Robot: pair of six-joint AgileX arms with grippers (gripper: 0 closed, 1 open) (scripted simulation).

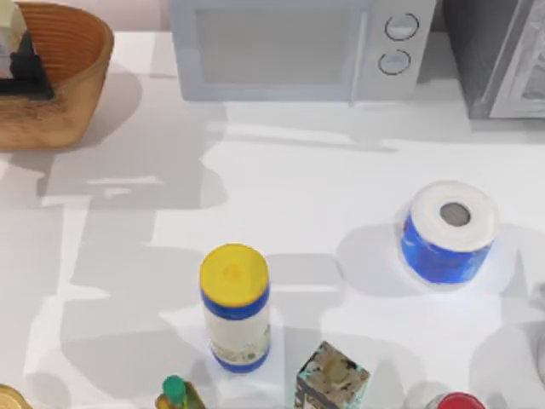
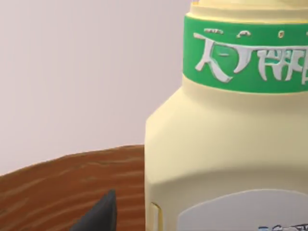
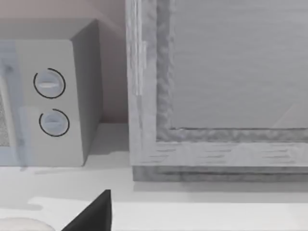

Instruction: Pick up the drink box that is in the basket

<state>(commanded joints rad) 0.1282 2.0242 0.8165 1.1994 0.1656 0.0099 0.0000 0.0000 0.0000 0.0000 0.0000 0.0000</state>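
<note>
The orange-brown wicker basket (image 1: pixel 72 81) sits at the table's far left corner. The drink box (image 1: pixel 10 32) stands inside it as a pale shape at the frame's edge. My left gripper (image 1: pixel 31 72) is a dark form right beside it, within the basket. In the left wrist view the pale-yellow drink box (image 2: pixel 226 149) with its green collar looms very close. One dark finger (image 2: pixel 98 216) stands a small gap away from its side, so the gripper is open. The basket wall (image 2: pixel 62 187) lies behind. My right arm is parked, with one dark finger (image 3: pixel 94 211) showing in its wrist view.
A microwave (image 1: pixel 289 51) and a grey cabinet (image 1: pixel 502 60) line the back edge. A blue-and-white roll (image 1: pixel 449 230) stands at the right. Near the front are a yellow-lidded canister (image 1: pixel 235 307), a small patterned box (image 1: pixel 332 379) and a green-capped bottle (image 1: pixel 176 394).
</note>
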